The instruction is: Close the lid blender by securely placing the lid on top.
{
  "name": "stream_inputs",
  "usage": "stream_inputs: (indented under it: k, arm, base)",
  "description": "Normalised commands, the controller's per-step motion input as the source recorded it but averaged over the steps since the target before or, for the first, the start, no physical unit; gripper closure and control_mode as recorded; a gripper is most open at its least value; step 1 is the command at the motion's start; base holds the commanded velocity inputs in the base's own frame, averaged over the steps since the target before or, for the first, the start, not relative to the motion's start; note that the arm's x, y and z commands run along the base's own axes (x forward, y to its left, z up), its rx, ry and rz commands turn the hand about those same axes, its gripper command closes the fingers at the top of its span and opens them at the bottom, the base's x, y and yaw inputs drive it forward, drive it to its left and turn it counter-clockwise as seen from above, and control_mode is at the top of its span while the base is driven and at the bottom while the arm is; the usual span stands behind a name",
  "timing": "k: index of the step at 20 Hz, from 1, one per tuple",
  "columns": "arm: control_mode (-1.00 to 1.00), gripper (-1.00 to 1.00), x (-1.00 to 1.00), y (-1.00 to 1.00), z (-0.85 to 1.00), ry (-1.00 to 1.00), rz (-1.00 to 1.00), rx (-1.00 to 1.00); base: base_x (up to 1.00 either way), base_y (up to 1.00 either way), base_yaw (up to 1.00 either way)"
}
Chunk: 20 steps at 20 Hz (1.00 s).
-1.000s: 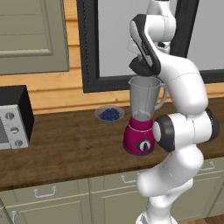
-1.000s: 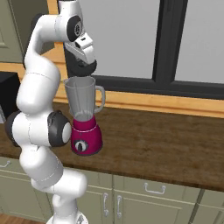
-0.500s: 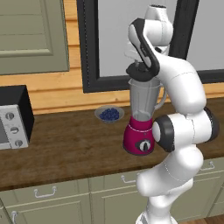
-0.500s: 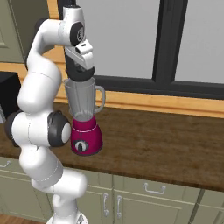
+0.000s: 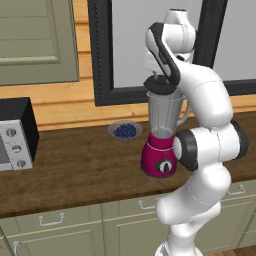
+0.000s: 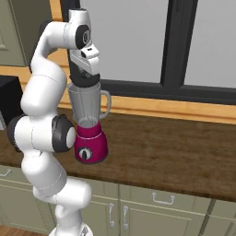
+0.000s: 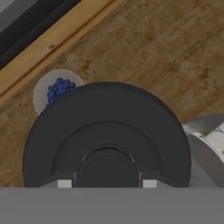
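- The jaws are clamped on the lid (image 7: pixel 107 135), gripping the raised knob at its middle; the hand view looks straight down on the dark round cap between the finger tips.
- The gripper (image 5: pixel 161 84) points straight down over the jar; in the right base view it (image 6: pixel 85 79) stands right at the jar's mouth.
- The lid (image 5: pixel 161 90) sits at the rim of the blender (image 5: pixel 161 132), level but off-centre over the jar, shifted to the left in the left base view. Whether it is fully seated I cannot tell.
- The blender (image 6: pixel 90 124) stands upright on the table (image 6: pixel 175 152): a clear greyish jar with a side handle on a magenta base with a round grey dial facing the front edge.
- In the hand view a part of the robot's own arm shows past the lid's right edge.
- A small glass bowl of blueberries (image 5: pixel 125 131) sits on the table (image 5: pixel 75 165) behind the blender, near the wall; it (image 7: pixel 56 91) peeks out beside the lid, apart from it.
- A microwave (image 5: pixel 15 134) stands at the table's far left, well apart from the blender.
- A dark-framed window (image 6: pixel 138 41) runs along the wall behind.
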Motion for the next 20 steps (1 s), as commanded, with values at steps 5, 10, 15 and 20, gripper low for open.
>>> stream_inputs:
  k: [5, 10, 15, 20]
  arm:
    - [-1.00, 1.00, 0.00, 0.00, -0.02, 0.15, 0.00, -0.05]
    - [-1.00, 1.00, -0.60, 0.00, 0.00, 0.01, 0.04, -0.02]
    - [-1.00, 1.00, -0.46, 0.00, 0.00, 0.00, 0.02, 0.00]
    - [-1.00, 1.00, -0.07, 0.00, -0.02, -0.02, 0.00, 0.00]
  base:
    - [0.00, 0.00, 0.00]
    - [0.00, 0.00, 0.00]
    - [0.00, 0.00, 0.00]
    - [0.00, 0.00, 0.00]
